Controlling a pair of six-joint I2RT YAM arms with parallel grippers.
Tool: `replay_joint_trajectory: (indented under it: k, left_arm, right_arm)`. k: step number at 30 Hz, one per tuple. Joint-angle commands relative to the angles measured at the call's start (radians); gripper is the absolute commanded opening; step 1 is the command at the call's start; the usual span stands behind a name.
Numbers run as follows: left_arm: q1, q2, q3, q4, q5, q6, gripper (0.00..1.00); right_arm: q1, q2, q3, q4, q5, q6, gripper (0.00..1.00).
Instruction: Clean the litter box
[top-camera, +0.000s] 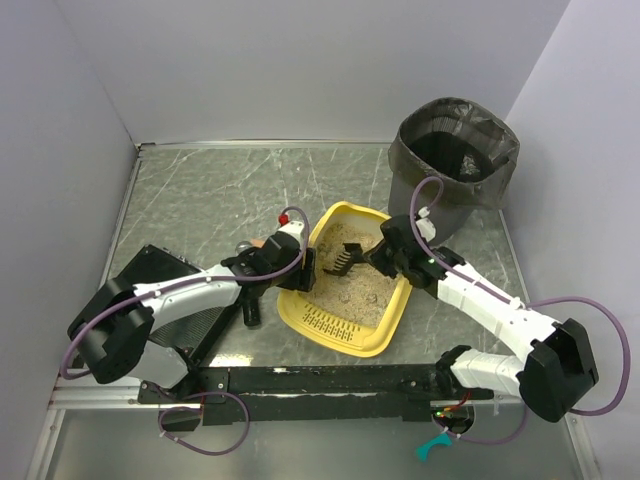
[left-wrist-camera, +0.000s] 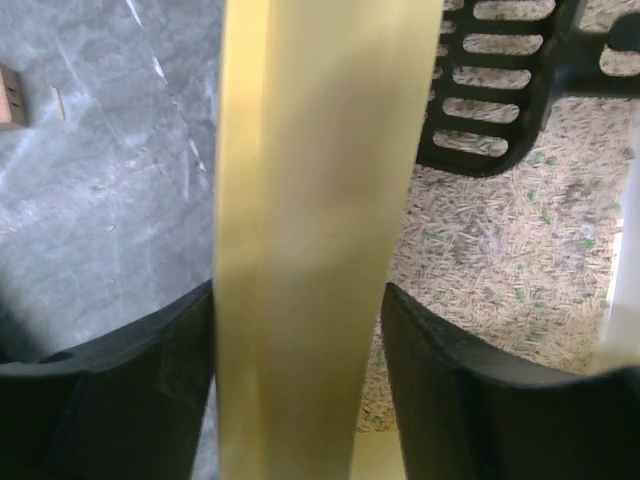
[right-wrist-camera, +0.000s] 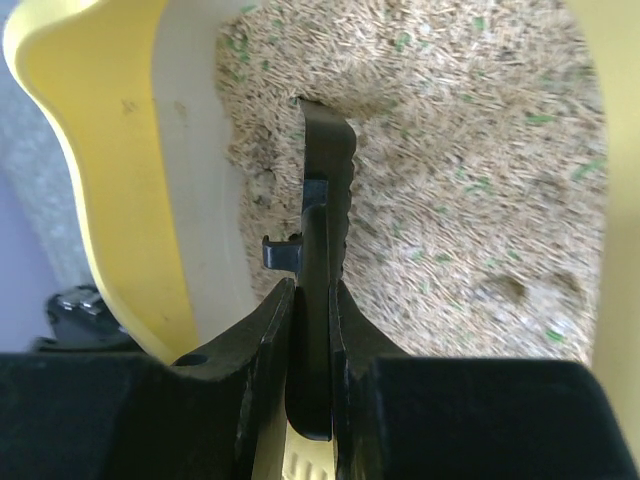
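Note:
The yellow litter box (top-camera: 347, 346) lies mid-table, its slotted grille at the near end and beige litter (top-camera: 355, 290) inside. My left gripper (top-camera: 303, 262) is closing on its left rim; in the left wrist view the yellow rim (left-wrist-camera: 310, 200) stands between my fingers (left-wrist-camera: 120, 400), with the gripper (left-wrist-camera: 300, 330) astride it. My right gripper (top-camera: 380, 256) is shut on the handle of a black slotted scoop (top-camera: 343, 260), whose head rests in the litter near the middle of the box. In the right wrist view the scoop (right-wrist-camera: 325, 170) runs edge-on from my gripper (right-wrist-camera: 312, 300) into the litter (right-wrist-camera: 470, 150), beside the tray wall (right-wrist-camera: 110, 180). The scoop head also shows in the left wrist view (left-wrist-camera: 490, 90).
A dark grey round bin (top-camera: 455, 150) with a bag liner stands at the back right, just beyond the litter box. A black flat tray (top-camera: 165, 272) lies under the left arm. A small wooden block (left-wrist-camera: 10, 95) sits on the grey tabletop left of the box. Walls enclose the table.

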Motion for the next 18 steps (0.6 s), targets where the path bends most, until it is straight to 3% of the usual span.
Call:
replay_joint_trajectory:
  k: [1, 5, 7, 8, 11, 18]
  left_arm:
    - [0.003, -0.020, -0.014, 0.085, 0.058, 0.021, 0.60]
    - [0.001, -0.007, 0.009, 0.082, 0.080, 0.050, 0.31]
    - [0.000, 0.016, 0.039, 0.044, 0.056, 0.052, 0.24]
    - [-0.002, 0.023, 0.049, 0.032, 0.043, 0.053, 0.15]
    - [-0.010, 0.036, 0.087, -0.016, -0.033, 0.044, 0.01]
    - [-0.115, -0.006, 0.175, -0.092, -0.253, 0.056, 0.01]
  right_arm:
    - [0.018, 0.042, -0.095, 0.114, 0.019, 0.046, 0.00]
    - [0.048, 0.039, -0.129, 0.153, 0.131, 0.104, 0.00]
    - [0.059, 0.018, -0.164, 0.176, 0.157, 0.142, 0.00]
    - [0.073, 0.007, -0.182, 0.191, 0.192, 0.153, 0.00]
    - [0.090, -0.035, -0.251, 0.237, 0.226, 0.204, 0.00]
    - [0.139, -0.072, -0.356, 0.398, 0.301, 0.163, 0.00]
